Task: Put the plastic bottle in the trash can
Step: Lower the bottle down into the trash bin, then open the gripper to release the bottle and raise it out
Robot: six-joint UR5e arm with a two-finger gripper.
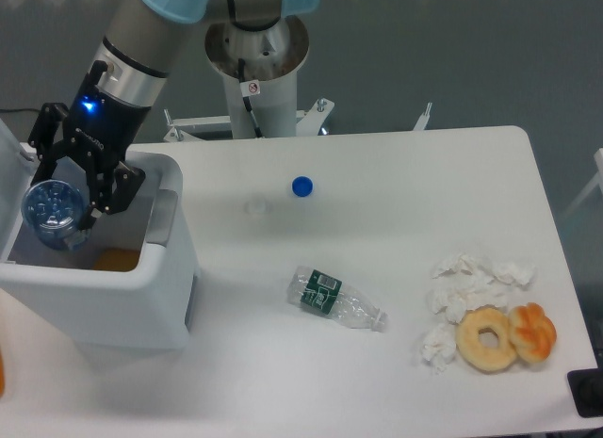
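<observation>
- The claw [58,204] is sitting at the left edge of the frame, its dark fingers [115,184] closing on either side of the plastic bottle [52,212]
- The plastic bottle is showing its round, ribbed, blue-tinted base toward the camera and is hanging over the open top of the trash can [141,297], at the far left of the frame
- The trash can is standing on the left part of the surface [377,174]; its white walls are framing the opening, and a grey latch [162,217] is showing on its right side
- Something orange [117,260] is lying inside the trash can, below and to the right of the plastic bottle
- A blue light [89,105] is glowing on the black body of the claw, just under the silver wrist ring
- A crushed clear bottle [334,300] with a dark green label is lying on its side near the middle of the frame, well apart from the trash can
- A blue cap [301,186] is lying above it, toward the upper middle of the surface, with a clear cap [254,207] just to its lower left
- Crumpled tissues [471,283] are lying at the lower right, and a doughnut [487,338] is touching them, with a pastry [533,332] right beside it
</observation>
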